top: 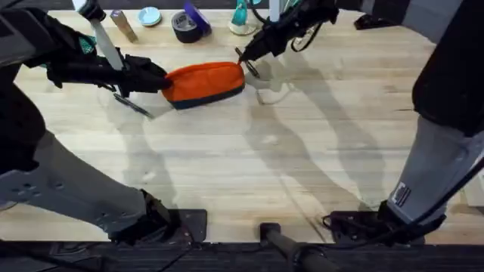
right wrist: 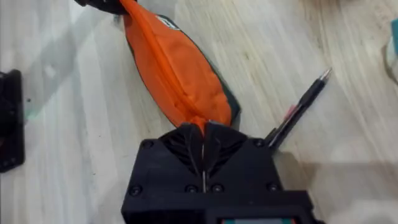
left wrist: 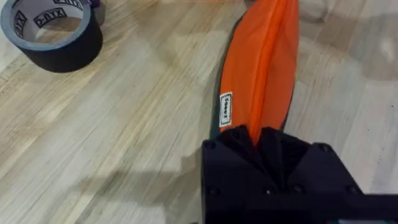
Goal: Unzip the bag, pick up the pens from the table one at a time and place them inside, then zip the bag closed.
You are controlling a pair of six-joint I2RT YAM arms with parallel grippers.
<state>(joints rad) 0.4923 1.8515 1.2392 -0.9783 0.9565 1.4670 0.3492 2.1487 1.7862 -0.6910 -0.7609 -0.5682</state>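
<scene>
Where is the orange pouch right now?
In the overhead view, the bag is on the table toward the far left-centre, held between the left gripper and right gripper, near a tape roll.

The bench [top: 302,151] is pale planked wood. On it lie the orange bag [top: 204,83], a pen [top: 133,105] just beside the bag's left end, another pen [right wrist: 297,111] by its right end, and a tape roll [top: 184,26] at the far edge.

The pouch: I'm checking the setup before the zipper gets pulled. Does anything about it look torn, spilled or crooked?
Nothing stands out. The orange pouch is held upright, zipped shut and undamaged, with the left gripper shut on one end and the right gripper shut at the other. Two pens lie beside it.
</scene>
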